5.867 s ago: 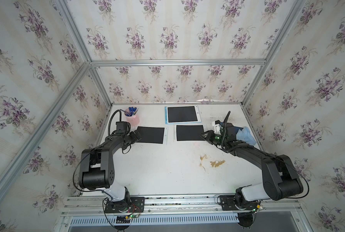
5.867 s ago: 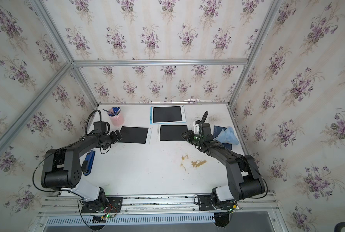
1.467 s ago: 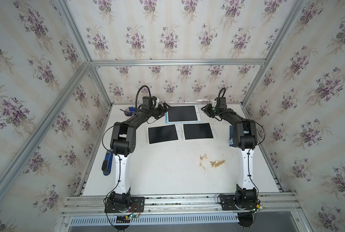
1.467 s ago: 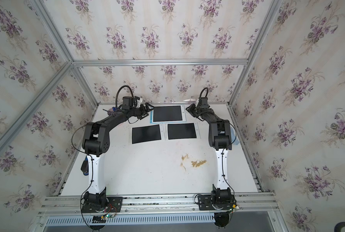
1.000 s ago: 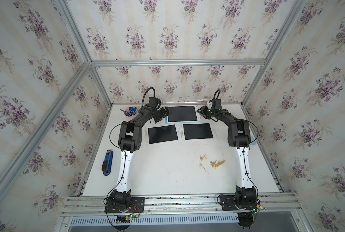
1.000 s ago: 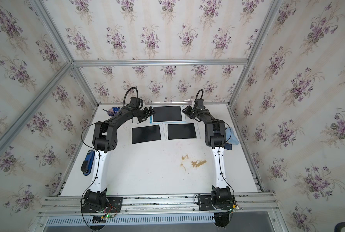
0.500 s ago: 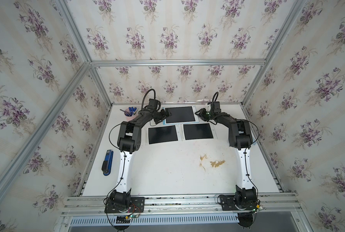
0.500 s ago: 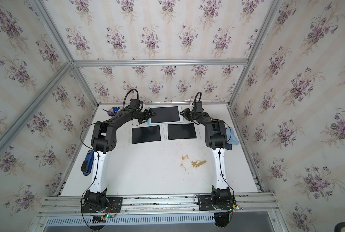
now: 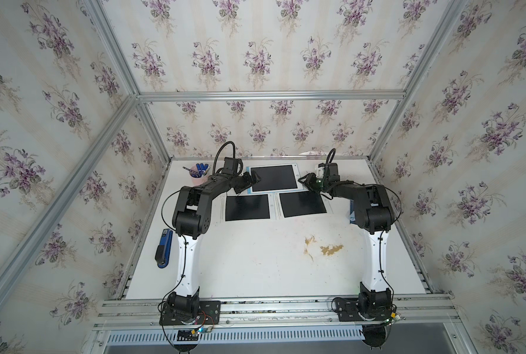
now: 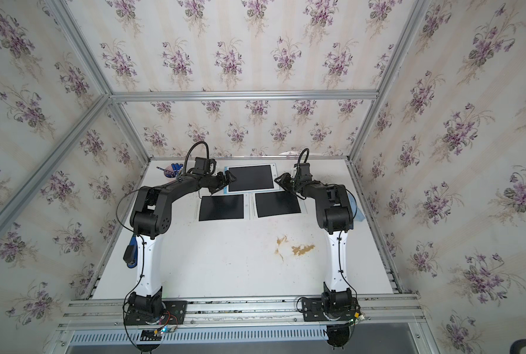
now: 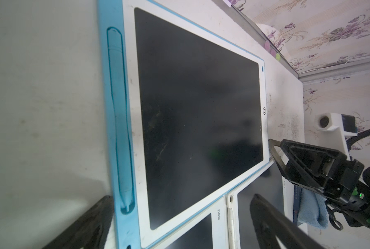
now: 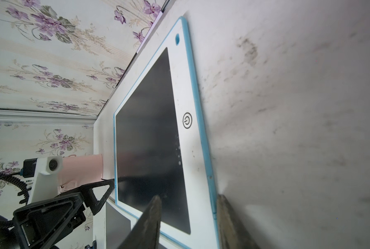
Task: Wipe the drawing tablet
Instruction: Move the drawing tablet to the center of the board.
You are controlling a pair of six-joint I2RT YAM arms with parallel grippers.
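The tablet [image 9: 273, 178] [image 11: 197, 120] lies flat at the far end of the table [image 9: 255, 269]. Its dark screen is smudged, and a blue stylus [image 11: 118, 118] sits in the slot along its left rim. The left gripper [image 9: 251, 178] is at the tablet's near left corner, jaws released wide with that corner between them, clamping nothing. The right gripper [image 9: 306, 180] is at the tablet's near right corner with its jaws partly apart. One of its fingers [image 12: 154, 215] is over the screen and the other just outside the blue rim, so nothing is clenched. Two black pads [image 9: 247, 207] [image 9: 302, 203] lie side by side just nearer than the tablet. A pink cup [image 9: 198, 175] of pens stands left of the tablet, and a blue cloth [image 11: 309, 207] lies right of it. Well nearer than the tablet are a brown stain [image 9: 330, 249] and a blue stapler [image 9: 163, 249].
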